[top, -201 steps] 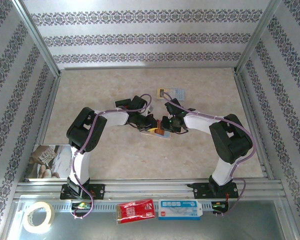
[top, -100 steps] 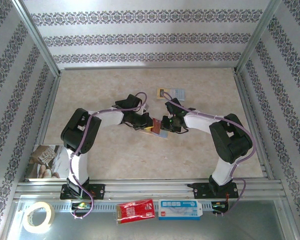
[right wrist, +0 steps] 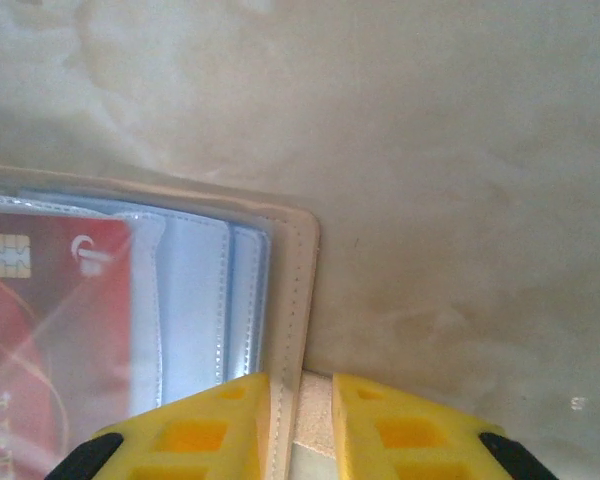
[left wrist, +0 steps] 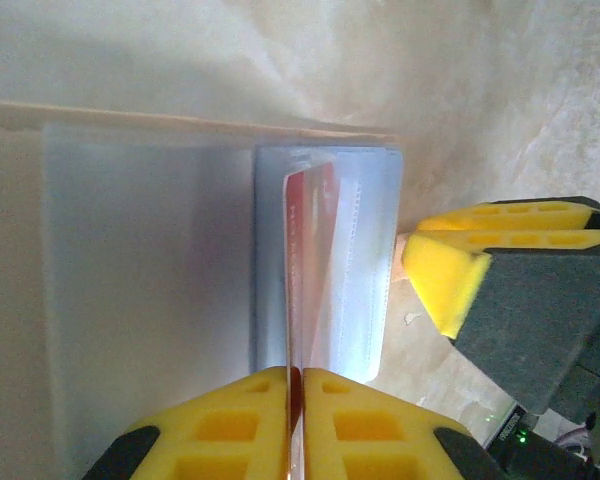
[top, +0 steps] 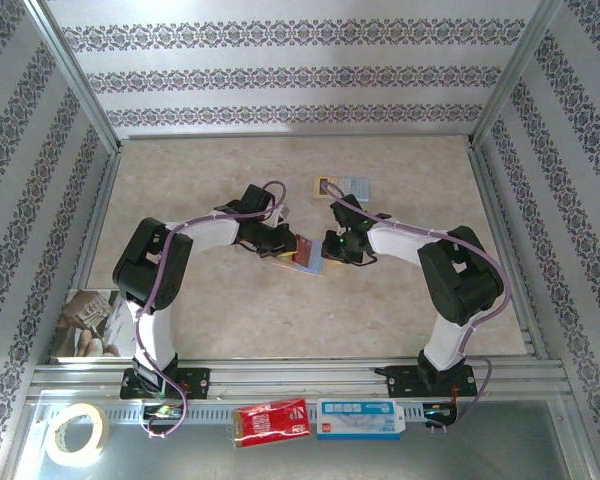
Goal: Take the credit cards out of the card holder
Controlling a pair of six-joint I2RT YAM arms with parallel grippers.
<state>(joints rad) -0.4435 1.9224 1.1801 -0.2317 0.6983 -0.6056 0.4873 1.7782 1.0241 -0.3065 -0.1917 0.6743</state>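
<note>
Your left gripper (left wrist: 296, 388): jaws pinched together on the near edge of the red card (left wrist: 316, 215), which you see edge-on from the left wrist. The card's far end sits at a clear sleeve of the card holder (left wrist: 365, 250). The holder lies open on the table (left wrist: 500, 90), pale blue inside up. Your right gripper (right wrist: 300, 395): jaws part open over the holder's tan edge at the strap tab (right wrist: 315, 425). The right wrist shows the card's chip and contactless mark through the sleeve, left of the stitched blue pockets. Top view: both grippers meet at the holder mid-table, near the yellow-and-blue flat device (top: 342, 186).
</note>
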